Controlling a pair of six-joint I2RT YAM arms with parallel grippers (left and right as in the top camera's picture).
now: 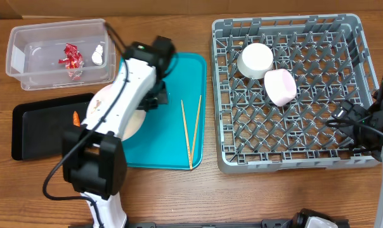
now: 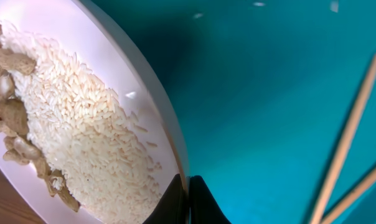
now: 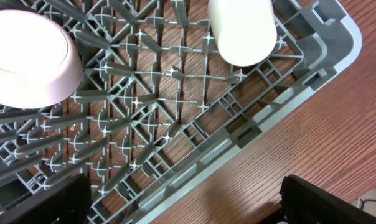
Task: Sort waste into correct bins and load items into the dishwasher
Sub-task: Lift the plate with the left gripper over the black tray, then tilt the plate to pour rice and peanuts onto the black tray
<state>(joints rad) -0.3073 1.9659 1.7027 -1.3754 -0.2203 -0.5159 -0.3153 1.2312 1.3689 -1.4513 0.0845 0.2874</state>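
Observation:
A white plate (image 2: 144, 81) with rice and beige nut-shell scraps (image 2: 14, 112) is held up above the teal tray (image 2: 269, 93). My left gripper (image 2: 188, 202) is shut on the plate's right rim; from overhead the gripper (image 1: 155, 96) is mostly hidden under its arm. Two chopsticks (image 1: 190, 130) lie on the tray to the right. In the grey dishwasher rack (image 1: 286, 166) rest a white bowl (image 1: 280, 87) and a second, pink vessel (image 1: 255, 59), bowl or cup. My right gripper (image 3: 185, 205) hangs open over the rack's near right edge, with nothing in it.
At the back left the clear tub (image 1: 17, 60) holds a red wrapper (image 1: 71, 58) and a white wrapper (image 1: 97, 55). The black tray (image 1: 33, 130) at the left holds a small carrot (image 1: 75, 117). Bare wooden table runs along the front.

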